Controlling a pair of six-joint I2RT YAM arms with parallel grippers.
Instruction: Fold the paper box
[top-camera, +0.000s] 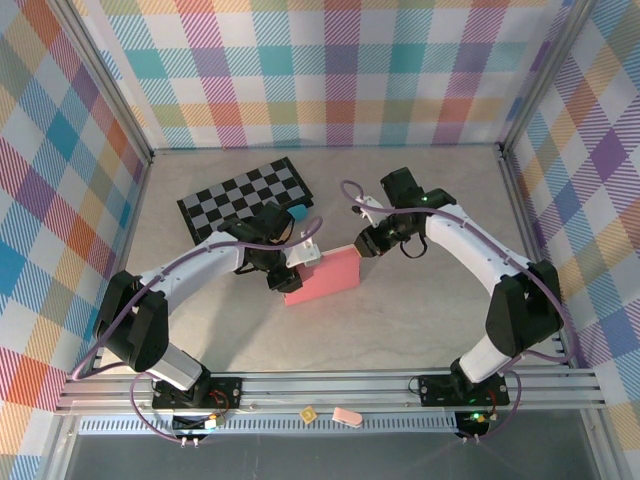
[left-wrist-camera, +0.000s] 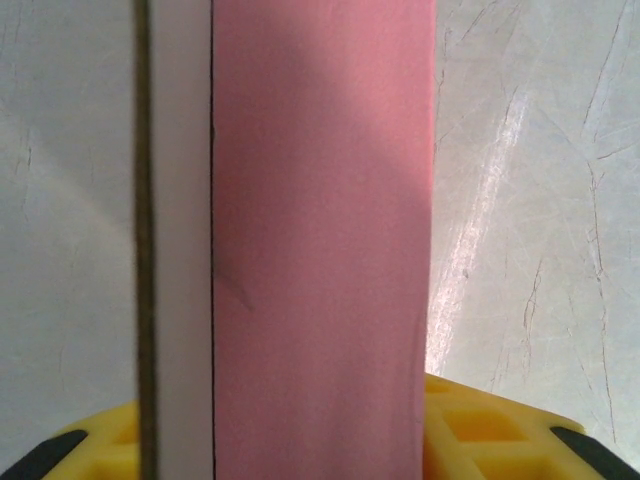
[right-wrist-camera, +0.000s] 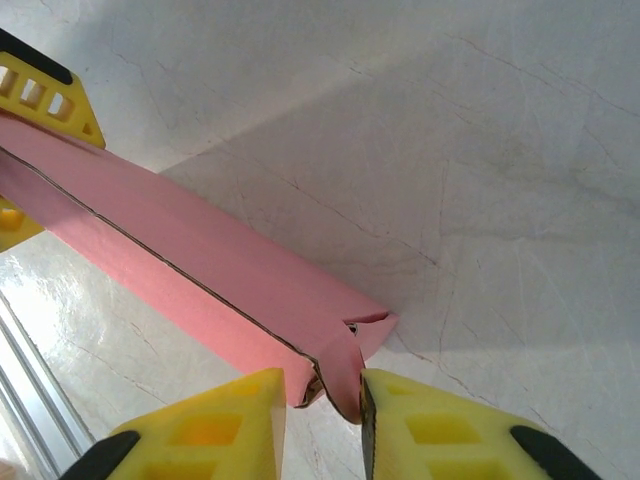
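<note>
The pink paper box (top-camera: 325, 275) lies folded into a long narrow shape at the table's middle, between the two arms. My left gripper (top-camera: 287, 268) is at its left end. In the left wrist view the box (left-wrist-camera: 320, 230) runs up between the yellow fingers (left-wrist-camera: 500, 430), which press on both sides, and a pale strip (left-wrist-camera: 180, 250) lines its left edge. My right gripper (top-camera: 362, 247) is at the right end. In the right wrist view that gripper (right-wrist-camera: 323, 385) is closing its yellow fingers on a curled end flap (right-wrist-camera: 345, 375) of the box (right-wrist-camera: 200, 270), not yet caught.
A black-and-grey checkered board (top-camera: 245, 197) lies at the back left with a small teal bar (top-camera: 300, 212) by its near corner. Plaid walls enclose the table. A metal rail (top-camera: 400, 388) crosses the near edge, with two small bits (top-camera: 347, 416) below it.
</note>
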